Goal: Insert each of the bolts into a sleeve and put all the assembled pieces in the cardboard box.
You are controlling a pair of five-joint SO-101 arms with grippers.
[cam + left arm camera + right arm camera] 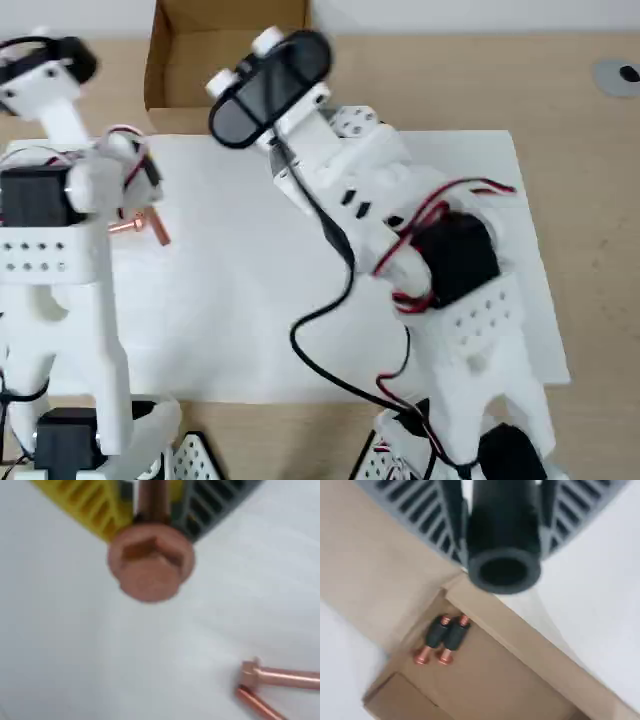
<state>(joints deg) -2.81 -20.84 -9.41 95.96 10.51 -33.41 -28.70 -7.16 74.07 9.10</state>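
Over the white sheet (pixel 50 630), the left gripper (pixel 152 505) is clamped on the shank of a copper bolt (pixel 151 562). The right gripper (pixel 502 510) pinches a black sleeve (pixel 504 555) above the cardboard box (pixel 520 630). The copper bolt looks stiff, smooth and probably slippery; the black sleeve should hold best gripped mid-length.

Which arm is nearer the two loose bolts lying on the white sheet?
Left. The left arm, gripping a bolt, is right beside the loose bolts; the right arm, gripping a sleeve, is away at the cardboard box wall.
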